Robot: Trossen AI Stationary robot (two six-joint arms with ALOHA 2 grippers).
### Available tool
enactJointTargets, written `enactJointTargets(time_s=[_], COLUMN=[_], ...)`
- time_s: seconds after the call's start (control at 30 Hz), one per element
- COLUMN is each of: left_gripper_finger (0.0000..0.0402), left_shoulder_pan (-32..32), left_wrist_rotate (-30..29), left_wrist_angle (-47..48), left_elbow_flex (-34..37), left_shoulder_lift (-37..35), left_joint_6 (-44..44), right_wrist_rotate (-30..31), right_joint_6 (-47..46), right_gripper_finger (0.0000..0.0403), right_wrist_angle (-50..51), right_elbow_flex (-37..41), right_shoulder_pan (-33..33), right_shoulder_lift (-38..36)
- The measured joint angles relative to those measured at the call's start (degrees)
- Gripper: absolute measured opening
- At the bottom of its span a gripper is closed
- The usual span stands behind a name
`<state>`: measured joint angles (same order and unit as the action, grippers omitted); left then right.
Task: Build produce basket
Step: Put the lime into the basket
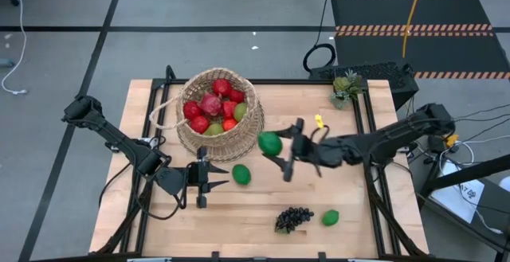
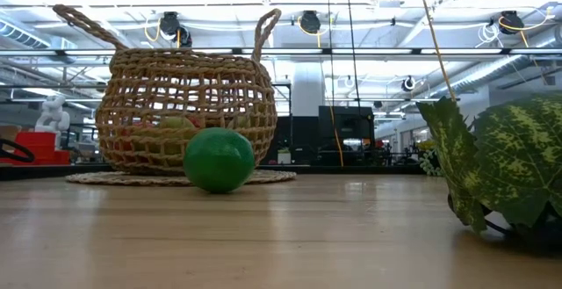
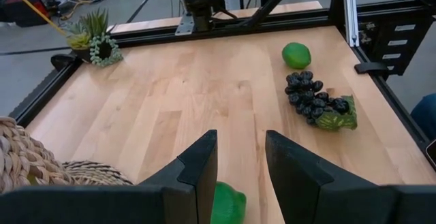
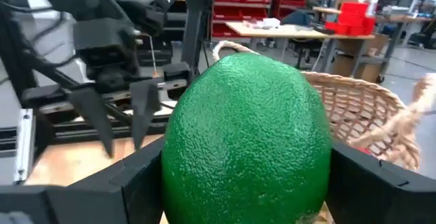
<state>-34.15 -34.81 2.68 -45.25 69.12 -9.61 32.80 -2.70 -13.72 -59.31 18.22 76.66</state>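
The wicker basket (image 1: 219, 112) stands at the table's far middle with red, pink and green produce (image 1: 213, 107) inside. My right gripper (image 1: 277, 146) is shut on a green lime (image 1: 270, 143) just right of the basket, about level with its rim (image 4: 354, 91). My left gripper (image 1: 213, 176) is open and well above the table near the basket's near side. A second green lime (image 1: 241, 174) lies on the table just ahead of its fingertips and shows between them (image 3: 228, 202). A dark grape bunch (image 1: 293, 218) and a third lime (image 1: 331, 217) lie near the front edge. My right gripper pinches the lime's two opposite sides (image 4: 178, 163) between its two fingers. The fingers (image 4: 129, 183) come roughly level from the table's right. The lime fills the gap between them and is lifted clear of the table.
A small spiky potted plant (image 1: 344, 87) stands at the far right corner. In the low view the basket (image 2: 184, 104) stands behind the resting lime (image 2: 219, 159), and the grapes' leaf (image 2: 509, 166) is close at the right. Bare wood lies between the basket and the front edge.
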Motion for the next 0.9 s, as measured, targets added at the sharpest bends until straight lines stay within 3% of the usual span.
enactJointTargets(time_s=[0.2, 0.4, 0.6, 0.9], left_gripper_finger=[0.0127, 0.0127, 0.0127, 0.0127], left_shoulder_pan=[0.0, 0.0, 0.0, 0.0], left_wrist_rotate=[0.0, 0.0, 0.0, 0.0], left_wrist_angle=[0.0, -0.4, -0.4, -2.0], left_elbow_flex=[0.0, 0.0, 0.0, 0.0], left_shoulder_lift=[0.0, 0.0, 0.0, 0.0], left_joint_6=[0.3, 0.5, 0.9, 1.9], right_wrist_rotate=[-5.1, -9.1, -11.0, -16.3], right_joint_6=[-1.6, -4.5, -2.2, 1.8], right_gripper_finger=[0.0306, 0.0306, 0.0306, 0.0306], right_wrist_angle=[1.9, 14.1, 26.0, 34.1], right_elbow_flex=[-9.3, -23.4, -37.9, -54.2], right_shoulder_pan=[-5.6, -10.6, -14.1, -19.2], right_shoulder_lift=[8.1, 13.7, 19.2, 29.8])
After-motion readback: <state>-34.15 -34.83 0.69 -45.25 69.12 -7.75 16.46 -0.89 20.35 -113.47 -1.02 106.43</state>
